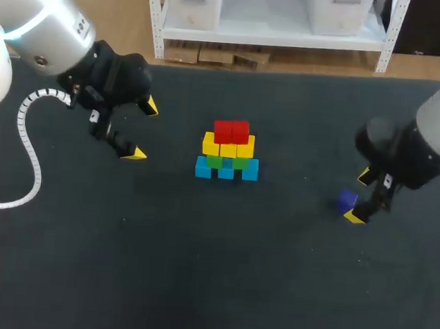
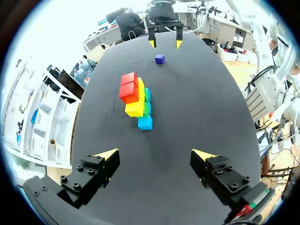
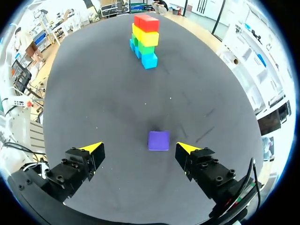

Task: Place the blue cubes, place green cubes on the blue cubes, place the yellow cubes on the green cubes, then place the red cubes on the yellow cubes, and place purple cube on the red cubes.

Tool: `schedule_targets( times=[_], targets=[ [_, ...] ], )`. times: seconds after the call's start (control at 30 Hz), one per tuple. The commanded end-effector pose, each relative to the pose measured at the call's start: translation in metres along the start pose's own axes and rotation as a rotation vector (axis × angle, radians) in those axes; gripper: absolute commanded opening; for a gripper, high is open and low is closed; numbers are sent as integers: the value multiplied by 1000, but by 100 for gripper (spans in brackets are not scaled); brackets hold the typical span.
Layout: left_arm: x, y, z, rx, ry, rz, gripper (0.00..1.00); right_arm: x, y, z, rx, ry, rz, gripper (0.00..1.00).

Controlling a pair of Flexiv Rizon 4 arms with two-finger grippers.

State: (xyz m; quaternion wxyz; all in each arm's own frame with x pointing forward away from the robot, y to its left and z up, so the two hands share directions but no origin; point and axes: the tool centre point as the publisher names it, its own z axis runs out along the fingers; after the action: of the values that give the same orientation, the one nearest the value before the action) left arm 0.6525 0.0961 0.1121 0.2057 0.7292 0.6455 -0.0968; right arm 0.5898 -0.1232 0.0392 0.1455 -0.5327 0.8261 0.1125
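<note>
A stack of cubes (image 1: 228,152) stands mid-table: blue cubes (image 1: 226,169) at the base, green cubes (image 1: 226,163) on them, yellow cubes (image 1: 228,145) above, red cubes (image 1: 231,130) on top. The stack (image 2: 136,99) lies ahead of my open left gripper (image 2: 154,153), which hovers to the stack's left (image 1: 143,130). The purple cube (image 1: 347,200) rests alone on the table at the right. My right gripper (image 1: 360,195) is open just beside it; in the right wrist view the purple cube (image 3: 159,140) sits slightly ahead, between the fingertips, untouched. The stack (image 3: 145,36) stands far ahead.
The dark table mat (image 1: 212,270) stretches bare in front of the stack. A white coiled cable (image 1: 24,149) hangs from my left arm over the table's left side.
</note>
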Motion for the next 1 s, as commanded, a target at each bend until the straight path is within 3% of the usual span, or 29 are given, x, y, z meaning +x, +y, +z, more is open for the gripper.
schedule_targets(
  times=[0.03,1.0],
  targets=[
    [1,0,0,0,-4,4,100,3,-3,7,-3,0,2,100],
    [1,0,0,0,-4,4,100,16,-23,43,-49,7,0,97]
  ],
)
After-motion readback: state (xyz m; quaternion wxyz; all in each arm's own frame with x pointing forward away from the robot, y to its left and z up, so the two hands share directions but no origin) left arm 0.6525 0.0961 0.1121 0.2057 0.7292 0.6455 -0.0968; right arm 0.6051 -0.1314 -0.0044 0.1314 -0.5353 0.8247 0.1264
